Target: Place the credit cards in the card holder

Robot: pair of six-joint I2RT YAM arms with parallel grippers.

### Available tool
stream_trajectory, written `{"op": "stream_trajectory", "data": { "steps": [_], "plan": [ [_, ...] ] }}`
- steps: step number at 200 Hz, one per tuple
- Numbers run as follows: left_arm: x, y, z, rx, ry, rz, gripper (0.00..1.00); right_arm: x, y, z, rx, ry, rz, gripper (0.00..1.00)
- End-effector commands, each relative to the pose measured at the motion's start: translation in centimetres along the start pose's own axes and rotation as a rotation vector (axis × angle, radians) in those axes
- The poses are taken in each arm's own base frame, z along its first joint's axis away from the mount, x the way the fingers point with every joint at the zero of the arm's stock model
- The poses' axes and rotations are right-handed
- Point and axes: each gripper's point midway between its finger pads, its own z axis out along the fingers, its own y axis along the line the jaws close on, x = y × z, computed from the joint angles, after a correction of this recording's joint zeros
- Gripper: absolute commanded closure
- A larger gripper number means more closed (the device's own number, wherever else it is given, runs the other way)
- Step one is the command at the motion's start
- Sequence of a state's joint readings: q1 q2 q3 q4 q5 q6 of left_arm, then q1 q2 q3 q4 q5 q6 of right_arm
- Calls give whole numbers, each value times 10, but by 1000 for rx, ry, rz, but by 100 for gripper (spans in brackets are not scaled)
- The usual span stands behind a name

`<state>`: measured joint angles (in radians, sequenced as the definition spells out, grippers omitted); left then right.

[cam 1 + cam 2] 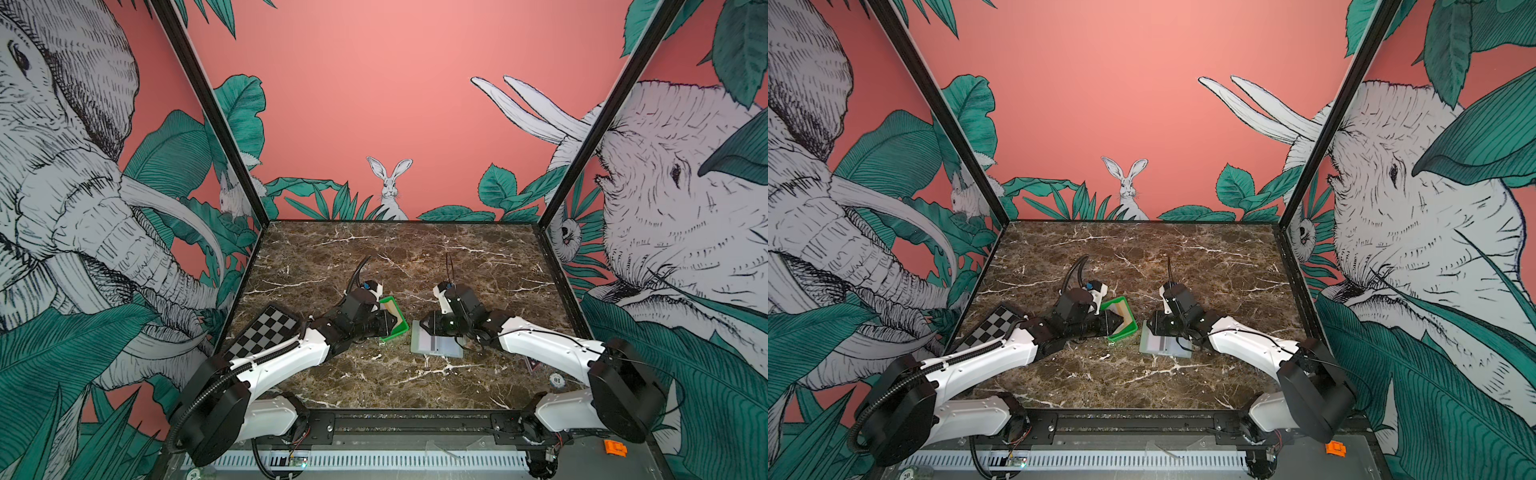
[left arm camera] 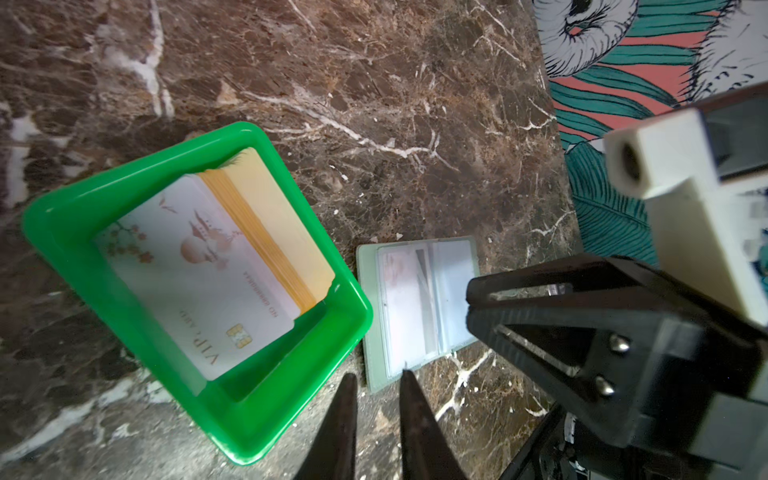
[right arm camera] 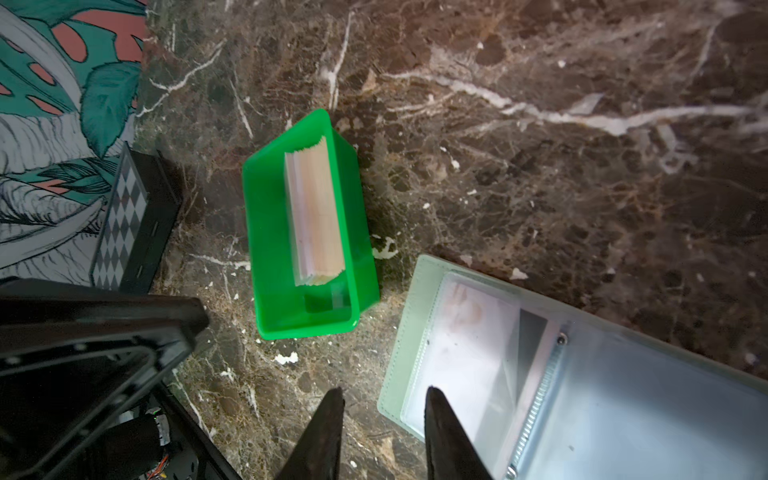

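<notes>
Expect thin, stiff, light, slick credit cards (image 2: 216,266), leaning stacked on edge inside the green tray (image 2: 291,415). Probably best to pinch the front one across its faces at the raised edge. Find the card holder (image 2: 415,299) lying open on the table (image 2: 415,124) just beside the tray. See left claw (image 2: 378,374) and right claw (image 3: 384,392) near the tray's holder side, both apart, empty.

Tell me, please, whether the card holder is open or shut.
Open. The card holder lies spread flat on the table, its clear sleeves facing up beside the green tray.
</notes>
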<state>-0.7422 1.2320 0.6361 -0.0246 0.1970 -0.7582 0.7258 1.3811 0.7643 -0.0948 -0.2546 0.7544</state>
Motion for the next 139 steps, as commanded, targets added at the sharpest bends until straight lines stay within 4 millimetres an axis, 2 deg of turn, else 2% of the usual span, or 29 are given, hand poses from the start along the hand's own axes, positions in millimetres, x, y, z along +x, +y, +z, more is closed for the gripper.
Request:
{"op": "stream_trajectory", "data": {
  "steps": [1,16,20,56,65,104,139],
  "plan": [
    [9,19,-5,-56,24,-5,78,-11,10,4,-13,-15,-21,67],
    [13,25,-6,-65,38,-27,78,-14,14,11,-10,-2,-16,66],
    [8,33,-8,-75,25,-51,78,-15,15,13,-9,1,-15,66],
    [2,44,-16,-76,5,-84,77,-19,28,36,-16,62,-16,62],
    [0,45,-19,-80,0,-85,77,-13,24,49,-1,95,-8,61],
    [-4,56,-26,-92,-18,-114,77,0,32,69,-4,153,3,60],
    [-8,62,-28,-90,-26,-128,77,10,55,78,-80,182,-37,63]
  ]
}}
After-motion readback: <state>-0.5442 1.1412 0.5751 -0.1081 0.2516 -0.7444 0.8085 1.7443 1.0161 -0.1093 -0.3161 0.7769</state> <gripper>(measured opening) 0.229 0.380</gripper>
